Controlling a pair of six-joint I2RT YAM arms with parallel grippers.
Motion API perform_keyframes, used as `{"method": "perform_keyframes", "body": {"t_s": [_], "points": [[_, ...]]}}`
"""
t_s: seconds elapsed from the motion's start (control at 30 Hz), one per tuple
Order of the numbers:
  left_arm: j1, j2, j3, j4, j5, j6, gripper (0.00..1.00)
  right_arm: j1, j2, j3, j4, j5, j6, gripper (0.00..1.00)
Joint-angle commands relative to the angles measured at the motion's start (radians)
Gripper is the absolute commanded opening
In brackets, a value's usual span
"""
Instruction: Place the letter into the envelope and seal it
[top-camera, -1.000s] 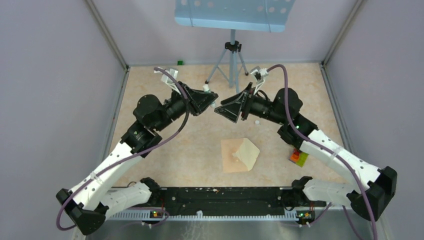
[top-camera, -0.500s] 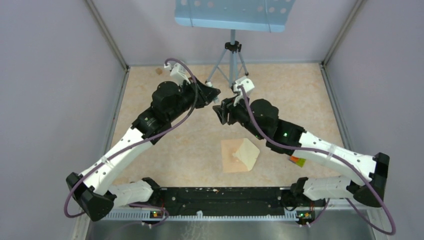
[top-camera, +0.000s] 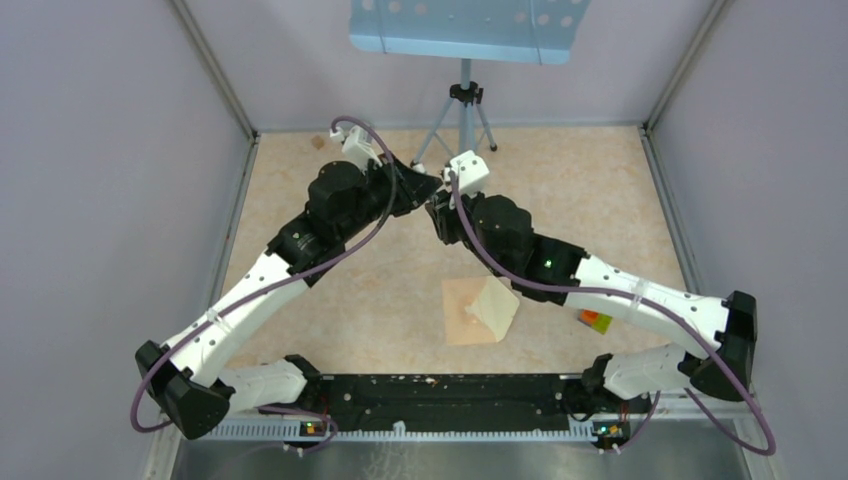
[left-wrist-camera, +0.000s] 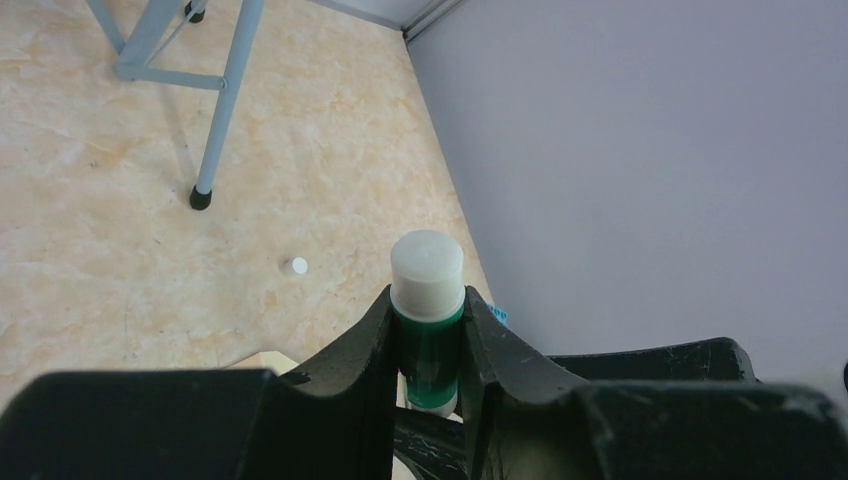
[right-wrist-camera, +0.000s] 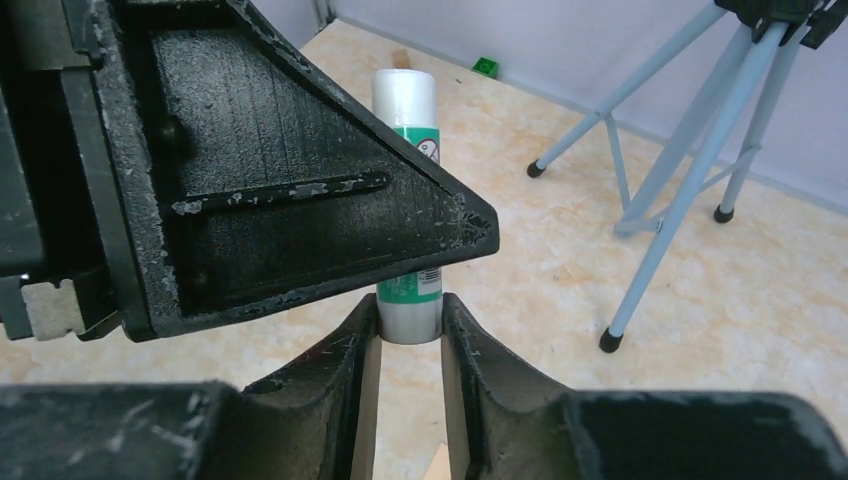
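Right end effector (right-wrist-camera: 410, 305), newly swung inward, is clenching the glue stick (right-wrist-camera: 405, 100) that the left end effector (left-wrist-camera: 428, 305) is gripping, likely twisting up the glue to seal the envelope (top-camera: 462, 315).

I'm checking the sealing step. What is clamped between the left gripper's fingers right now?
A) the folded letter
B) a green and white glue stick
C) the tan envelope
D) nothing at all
B: the left wrist view shows the glue stick pinched between the fingers of the left gripper, while the envelope lies on the table.
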Motion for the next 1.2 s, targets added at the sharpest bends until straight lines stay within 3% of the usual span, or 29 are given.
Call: {"method": "perform_keyframes", "body": {"t_s": [0.0,0.13,0.4,0.5,0.6,0.77,0.87,1.0,1.17], "points": [[0.008,-0.019,0.010,0.028,0.013,0.002,0.00,0.006,-0.001,0.061,0.009,0.008,0.013,0.19],[0.010,-0.036,0.001,0.051,0.047,0.038,0.00,-0.021,-0.022,0.058,-0.015,-0.110,0.068,0.11],[0.010,-0.152,-0.111,0.281,0.207,0.174,0.00,-0.290,-0.114,-0.063,0.176,-0.922,0.373,0.09],[0.011,-0.197,-0.158,0.370,0.277,0.196,0.00,-0.323,-0.111,-0.102,0.290,-1.103,0.455,0.09],[0.011,-0.227,-0.189,0.422,0.325,0.205,0.00,-0.344,-0.119,-0.133,0.380,-1.182,0.540,0.09],[0.012,-0.240,-0.209,0.441,0.356,0.204,0.00,-0.373,-0.130,-0.160,0.472,-1.239,0.634,0.11],[0.011,-0.240,-0.213,0.443,0.346,0.200,0.00,-0.373,-0.146,-0.155,0.414,-1.195,0.597,0.23],[0.010,-0.236,-0.197,0.402,0.286,0.192,0.00,-0.371,-0.188,-0.146,0.272,-1.055,0.485,0.52],[0.011,-0.212,-0.160,0.332,0.199,0.145,0.00,-0.307,-0.251,-0.126,0.069,-0.740,0.301,0.61]]}}
